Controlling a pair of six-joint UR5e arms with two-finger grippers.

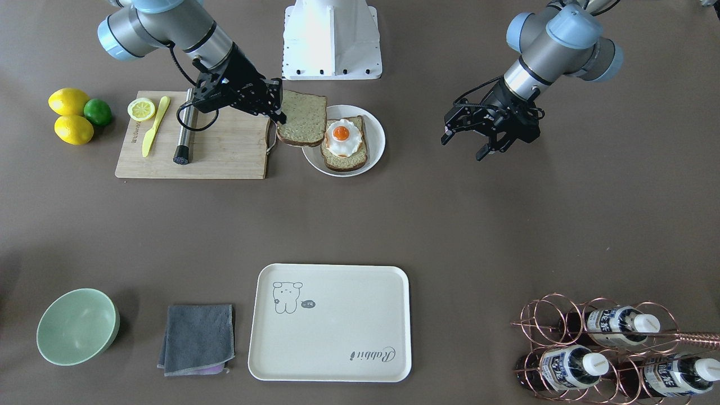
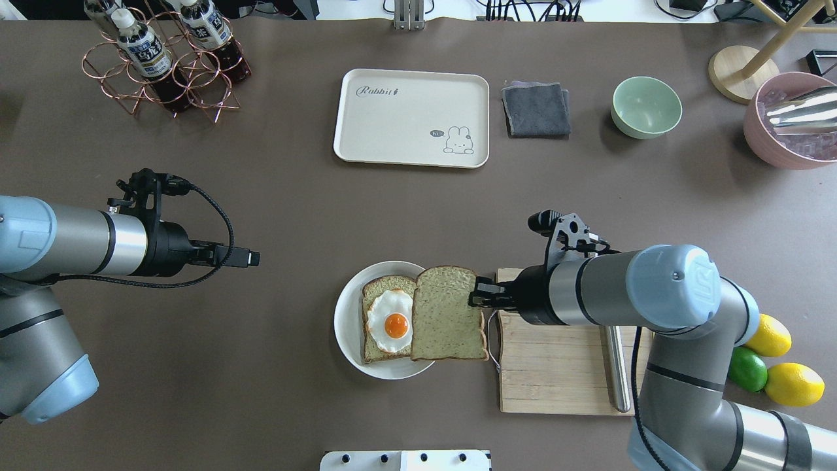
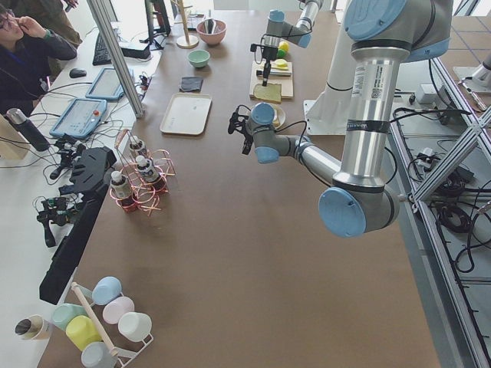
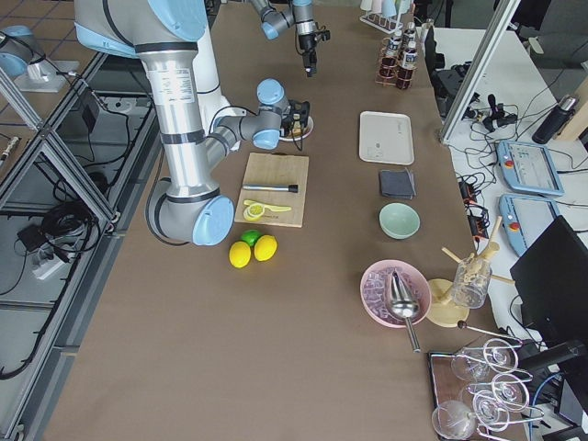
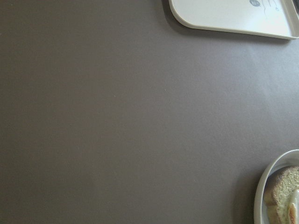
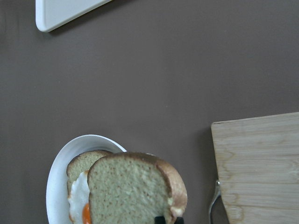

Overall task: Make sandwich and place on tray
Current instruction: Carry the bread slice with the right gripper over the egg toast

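A round white plate [image 1: 376,130] holds a bread slice topped with a fried egg [image 1: 341,138]. My right gripper [image 1: 279,117] is shut on the edge of a second bread slice [image 1: 302,118] and holds it flat over the plate's rim on the cutting-board side, partly overlapping the egg slice [image 2: 391,320]. The right wrist view shows the held slice [image 6: 131,186] above the plate [image 6: 58,182]. My left gripper [image 1: 464,145] is open and empty, apart from the plate over bare table. The cream tray [image 1: 332,323] lies empty across the table.
A wooden cutting board [image 1: 225,149] beside the plate carries a lemon half [image 1: 141,108], a yellow knife [image 1: 153,125] and a steel rod [image 1: 185,132]. Lemons and a lime [image 1: 97,112] lie beyond it. A green bowl [image 1: 77,326], grey cloth [image 1: 198,338] and bottle rack [image 1: 607,349] flank the tray.
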